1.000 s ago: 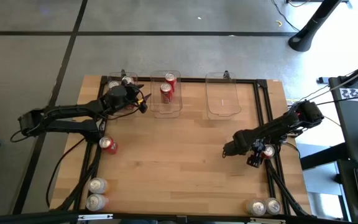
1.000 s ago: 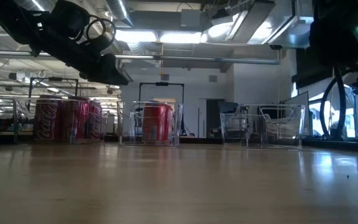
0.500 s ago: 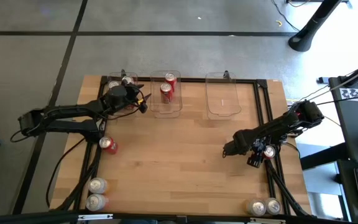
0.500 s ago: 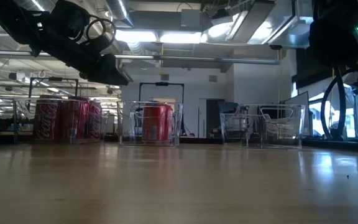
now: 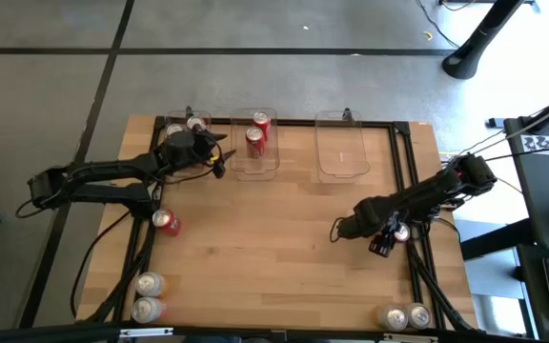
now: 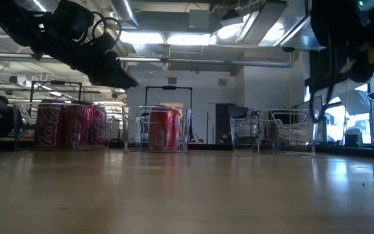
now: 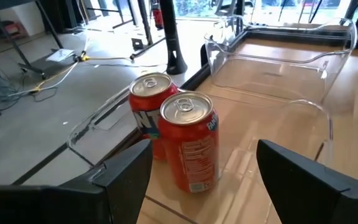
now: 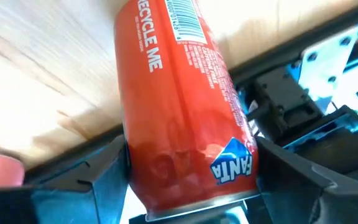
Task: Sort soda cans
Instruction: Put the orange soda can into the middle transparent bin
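The right pincer (image 8: 188, 180) grips an orange Fanta can (image 8: 182, 106) between its fingers near the counter's (image 5: 274, 257) right edge. The left pincer (image 7: 201, 171) hovers empty, jaws apart, above the far-left corner, facing two orange cans (image 7: 179, 137) inside the middle clear bin (image 5: 254, 170).

We see a light wooden table (image 5: 265, 248) edged by a dark frame. Along its far edge stand three clear plastic bins: the left bin (image 5: 175, 127) with cans in it, the middle bin (image 5: 238, 164) holding two red cans (image 5: 257, 133), and the right bin (image 5: 342, 152). Directly on the wood, one red can (image 5: 166, 222) stands near the left edge. Two silver-topped cans (image 5: 148, 296) stand at the near left corner, and another two cans (image 5: 404, 316) stand at the near right corner.
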`<action>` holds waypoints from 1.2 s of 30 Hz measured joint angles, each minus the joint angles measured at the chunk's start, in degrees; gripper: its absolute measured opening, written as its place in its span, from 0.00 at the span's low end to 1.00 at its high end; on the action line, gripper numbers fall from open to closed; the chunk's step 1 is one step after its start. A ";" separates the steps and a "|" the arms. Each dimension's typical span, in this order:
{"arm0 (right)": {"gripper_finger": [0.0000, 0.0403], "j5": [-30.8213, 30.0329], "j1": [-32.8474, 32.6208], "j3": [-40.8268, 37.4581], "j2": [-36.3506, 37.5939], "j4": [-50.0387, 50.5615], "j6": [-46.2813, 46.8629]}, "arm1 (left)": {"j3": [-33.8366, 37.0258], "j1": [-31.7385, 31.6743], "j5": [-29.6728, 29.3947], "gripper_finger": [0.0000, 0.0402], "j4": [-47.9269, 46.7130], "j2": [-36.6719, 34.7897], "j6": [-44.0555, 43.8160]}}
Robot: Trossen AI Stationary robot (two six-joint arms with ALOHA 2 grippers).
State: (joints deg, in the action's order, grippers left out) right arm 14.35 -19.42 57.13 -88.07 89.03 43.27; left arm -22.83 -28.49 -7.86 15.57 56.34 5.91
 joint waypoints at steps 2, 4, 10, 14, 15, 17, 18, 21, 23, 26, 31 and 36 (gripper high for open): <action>0.70 -0.96 0.04 1.30 0.00 -0.06 0.22 | 0.00 0.02 0.02 0.69 0.00 0.00 -0.03; 0.70 -2.11 0.24 2.42 0.00 -1.06 0.59 | 0.00 0.02 0.02 0.69 0.00 0.00 -0.22; 0.70 -4.15 1.94 4.61 0.00 -5.08 1.29 | 0.00 0.04 0.02 0.69 0.00 0.00 -0.96; 0.70 -4.33 3.60 6.28 0.00 -7.62 1.30 | 0.00 0.91 0.44 0.69 0.00 0.00 -0.96; 0.70 -4.62 4.04 6.91 0.00 -7.99 1.27 | 0.00 1.29 1.44 0.69 0.01 0.00 -0.95; 0.70 -6.10 4.70 8.26 0.00 -8.99 0.83 | 0.00 2.31 4.11 0.69 0.16 0.00 -0.65; 0.70 -7.02 5.01 9.04 0.00 -9.89 0.13 | 0.00 2.98 4.91 0.69 0.35 0.00 -0.55; 0.70 -9.37 6.10 11.52 0.00 -13.53 -1.18 | 0.02 5.21 5.36 0.69 0.55 0.22 -1.76; 0.70 -10.24 6.99 12.83 0.00 -16.27 -1.39 | 0.01 6.58 6.53 0.69 0.98 0.68 -2.75; 0.70 -11.72 8.27 14.23 -0.39 -22.59 -3.58 | 0.02 8.78 9.02 0.69 3.36 2.17 -4.33; 0.70 -13.09 10.08 15.45 -2.76 -29.08 -9.43 | 0.02 14.41 9.20 0.69 6.43 7.43 -6.85; 0.71 -13.78 11.36 15.78 -4.70 -34.78 -14.13 | 0.04 20.06 9.20 0.69 15.14 14.96 -9.94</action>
State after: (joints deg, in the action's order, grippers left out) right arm 0.57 -8.06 72.91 -92.77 54.25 29.15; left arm -22.79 -8.43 1.34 30.71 71.30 -4.03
